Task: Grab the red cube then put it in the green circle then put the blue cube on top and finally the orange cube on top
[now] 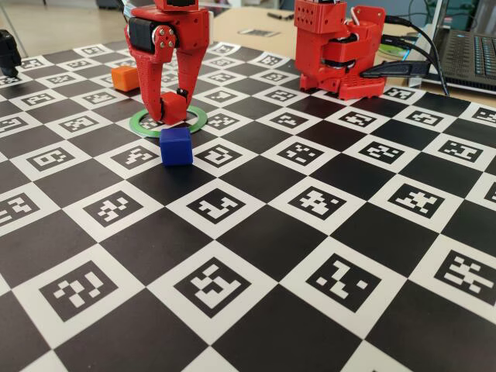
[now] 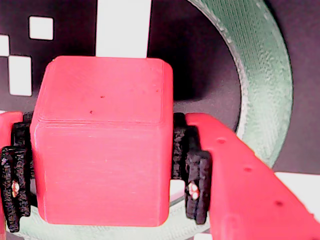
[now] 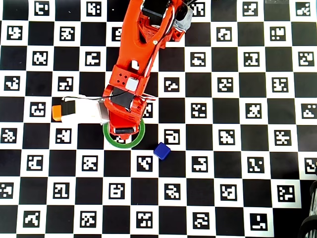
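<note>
This is looking like a robotics lab or a maker's workbench. A checkerboard mat printed with black-and-white fiducial markers is covering the table, the kind used for camera calibration and tracking. A red 3D-printed arm is standing on it, and the arm's red printed base is sitting at the back with cables running to an open laptop at the edge.

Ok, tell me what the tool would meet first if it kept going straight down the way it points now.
The tool, shut on the small matte red plastic cube, points down inside the thin flat green ring. The checkered marker board inside the ring would likely come first, met by the cube; how far above it hangs is unclear.
</note>
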Robot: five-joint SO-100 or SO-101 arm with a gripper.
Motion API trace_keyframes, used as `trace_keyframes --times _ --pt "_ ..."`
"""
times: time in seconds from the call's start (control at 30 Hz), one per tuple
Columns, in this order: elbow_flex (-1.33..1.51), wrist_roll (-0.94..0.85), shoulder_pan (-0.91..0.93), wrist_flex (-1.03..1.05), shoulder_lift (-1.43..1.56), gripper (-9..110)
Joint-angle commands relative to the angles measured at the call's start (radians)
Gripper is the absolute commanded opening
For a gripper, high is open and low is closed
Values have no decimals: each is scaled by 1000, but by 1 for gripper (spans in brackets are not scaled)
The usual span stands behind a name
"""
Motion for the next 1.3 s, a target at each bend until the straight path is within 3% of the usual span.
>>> trace_keyframes --times 0.0,0.07,0.27,0.83,1.27 --pt "-5 5 -9 -17 17 12" --pt "-5 12 -6 -23 18 13" --pt "-5 11 -2 -21 21 30" --pt "-207 29 15 262 153 38" --pt "-512 247 -206 508 78 48"
